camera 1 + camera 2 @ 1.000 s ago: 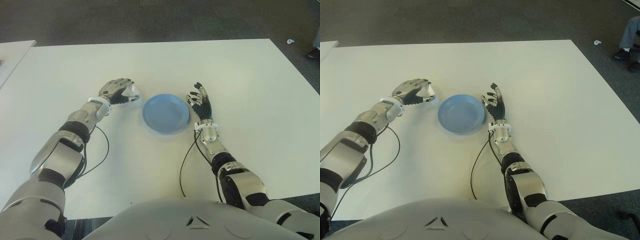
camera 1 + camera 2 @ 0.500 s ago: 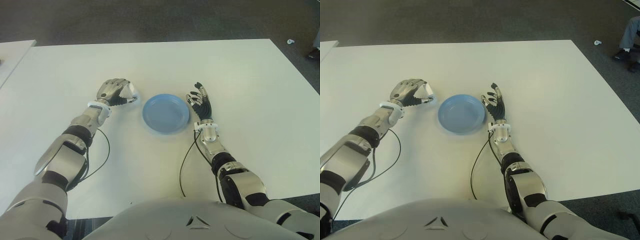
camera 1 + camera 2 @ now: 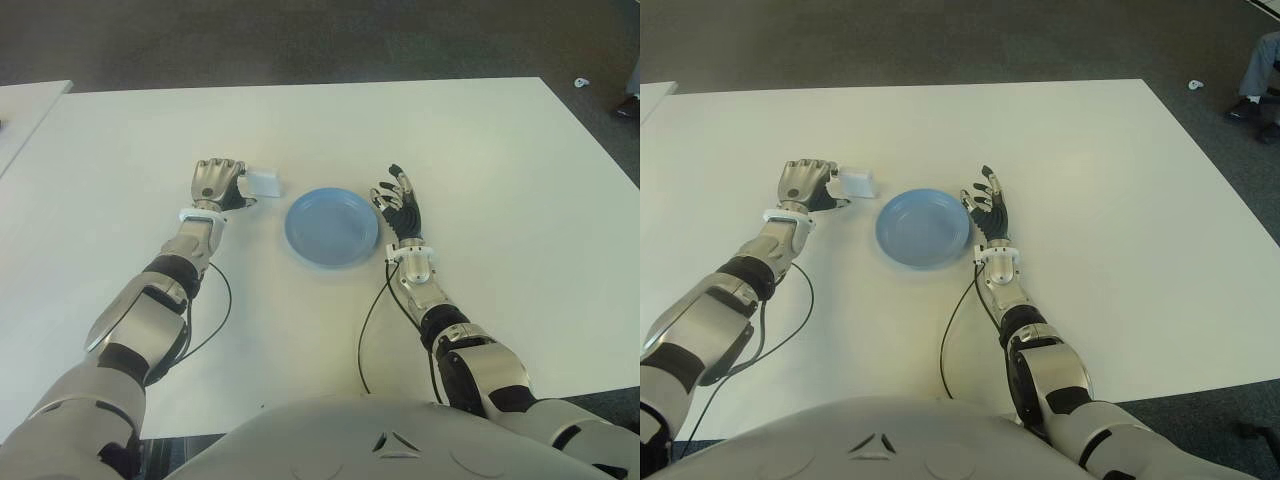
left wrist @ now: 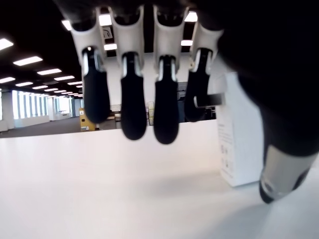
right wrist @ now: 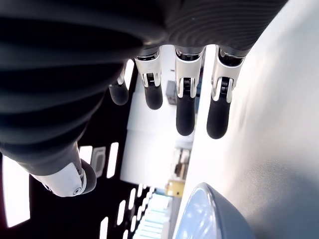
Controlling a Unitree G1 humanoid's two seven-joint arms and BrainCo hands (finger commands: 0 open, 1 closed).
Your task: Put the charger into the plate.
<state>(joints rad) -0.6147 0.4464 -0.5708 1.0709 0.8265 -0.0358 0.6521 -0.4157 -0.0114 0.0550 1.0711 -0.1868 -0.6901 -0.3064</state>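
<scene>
**Charger on the tabletop beside our left hand, plate empty**

Our left hand [image 3: 218, 182] sits on the left side of the tabletop [image 3: 480, 150], its fingers [image 4: 133, 94] hanging loosely curled with nothing between them. In the left wrist view the thumb reaches down just in front of the white charger [image 3: 265, 184], and we cannot tell whether it touches the box. The charger stands on the tabletop just beside the hand, on the side facing the plate, and it is not gripped.

Next outward lies the blue plate [image 3: 332, 227], near the charger but apart from it, with nothing on it.

On the plate's far side is our right hand [image 3: 397, 201], close to the rim. Its fingers [image 5: 185, 107] are spread and relaxed and hold nothing; the right wrist view shows the plate's edge just past them.

A black cable [image 3: 372, 310] runs along each forearm down to the tabletop.
</scene>
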